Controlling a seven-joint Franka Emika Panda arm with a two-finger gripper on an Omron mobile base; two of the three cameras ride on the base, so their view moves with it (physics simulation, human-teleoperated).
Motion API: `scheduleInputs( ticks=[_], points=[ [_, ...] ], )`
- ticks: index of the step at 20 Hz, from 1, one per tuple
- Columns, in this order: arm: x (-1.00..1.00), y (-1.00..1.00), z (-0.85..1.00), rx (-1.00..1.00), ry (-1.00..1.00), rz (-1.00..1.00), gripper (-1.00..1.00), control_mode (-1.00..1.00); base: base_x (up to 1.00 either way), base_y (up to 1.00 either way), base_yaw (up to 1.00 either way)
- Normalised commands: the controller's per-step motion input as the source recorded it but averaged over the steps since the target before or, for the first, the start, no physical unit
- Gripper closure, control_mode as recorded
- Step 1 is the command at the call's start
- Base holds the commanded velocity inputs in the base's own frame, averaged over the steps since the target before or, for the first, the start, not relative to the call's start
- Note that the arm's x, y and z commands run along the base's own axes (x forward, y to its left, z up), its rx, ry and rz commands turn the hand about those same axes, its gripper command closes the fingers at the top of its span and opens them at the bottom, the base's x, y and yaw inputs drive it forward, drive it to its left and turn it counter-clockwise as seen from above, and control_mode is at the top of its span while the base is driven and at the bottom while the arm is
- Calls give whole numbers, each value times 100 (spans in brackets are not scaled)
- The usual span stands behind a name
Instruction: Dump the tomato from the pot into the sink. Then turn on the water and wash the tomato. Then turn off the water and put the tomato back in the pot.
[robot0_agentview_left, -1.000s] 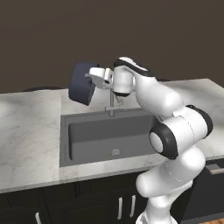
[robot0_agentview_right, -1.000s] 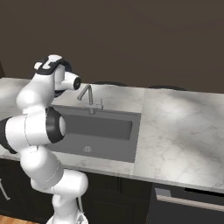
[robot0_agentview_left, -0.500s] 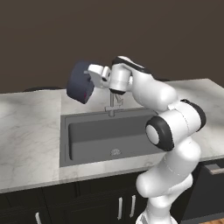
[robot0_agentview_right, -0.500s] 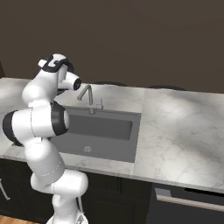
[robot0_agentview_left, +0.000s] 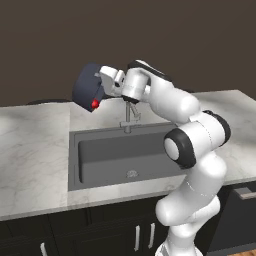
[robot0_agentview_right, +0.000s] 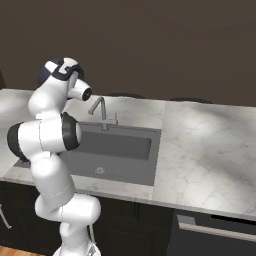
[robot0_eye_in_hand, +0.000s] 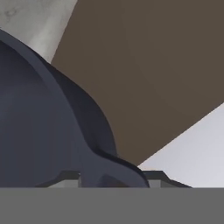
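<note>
Tomato (robot0_agentview_left: 94, 104) sits at the lip of the tipped pot (robot0_agentview_left: 86, 92), held aloft above the sink's (robot0_agentview_left: 100, 155) back-left corner; gripper (robot0_agentview_left: 106, 86) clenches the pot's handle.

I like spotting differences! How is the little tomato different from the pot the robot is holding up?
The tomato is bright red; the pot is dark blue-grey. The tomato is tiny; the pot is far bigger. The pot is gripped by the gripper and tipped over; the tomato sits loose at its lower rim. Both are round and up above the sink.
</note>
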Motion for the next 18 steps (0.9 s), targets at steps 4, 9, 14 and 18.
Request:
scheduleInputs(
  ticks=[4,9,14,18],
  points=[
    [31,0,34,9,11,0,100,-100,0,0,0],
    [12,0,35,8,9,0,100,-100,0,0,0],
    [4,0,36,6,7,0,100,-100,0,0,0],
    [-7,0,51,4,1,0,100,-100,0,0,0]
  ],
)
